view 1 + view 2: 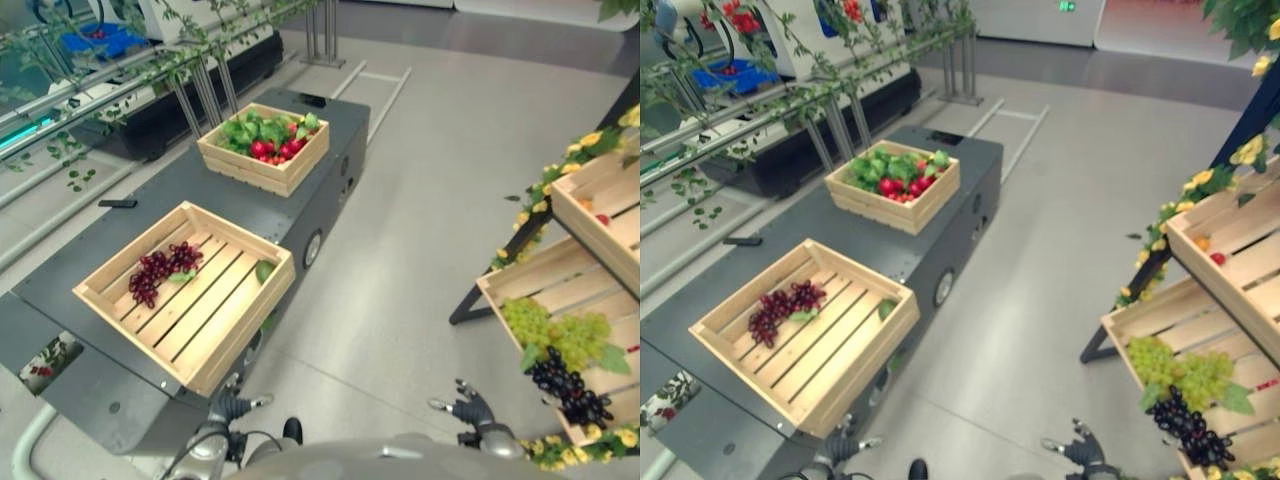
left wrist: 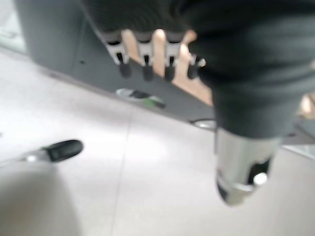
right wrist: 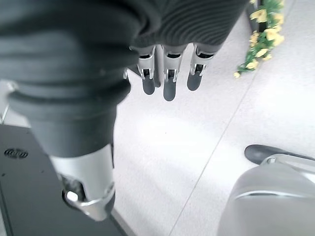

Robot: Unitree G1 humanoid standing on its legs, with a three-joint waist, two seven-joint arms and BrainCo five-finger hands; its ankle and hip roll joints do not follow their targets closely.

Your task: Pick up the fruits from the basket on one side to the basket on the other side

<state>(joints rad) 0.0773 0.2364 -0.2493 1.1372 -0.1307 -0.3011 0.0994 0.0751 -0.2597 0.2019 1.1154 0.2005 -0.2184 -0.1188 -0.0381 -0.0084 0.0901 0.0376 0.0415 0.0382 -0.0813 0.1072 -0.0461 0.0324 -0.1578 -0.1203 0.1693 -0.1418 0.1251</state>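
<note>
Both the left robot hand [image 1: 232, 407] and the right robot hand [image 1: 470, 408] hang relaxed and empty over the floor, the left one near the wooden basket [image 1: 190, 292] on the grey table [image 1: 60, 285], where red grapes [image 1: 160, 271] lie inside.

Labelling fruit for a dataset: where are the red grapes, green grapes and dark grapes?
red grapes [image 1: 160, 272], left eye view, bunch middle.
green grapes [image 1: 545, 332], left eye view, cluster middle.
dark grapes [image 1: 568, 390], left eye view, bunch middle.

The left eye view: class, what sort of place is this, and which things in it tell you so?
Probably a mock fruit-shop or harvest display in an indoor hall: wooden crates of produce on a grey platform, a slanted stand trimmed with yellow flowers, and a smooth grey floor.
</note>
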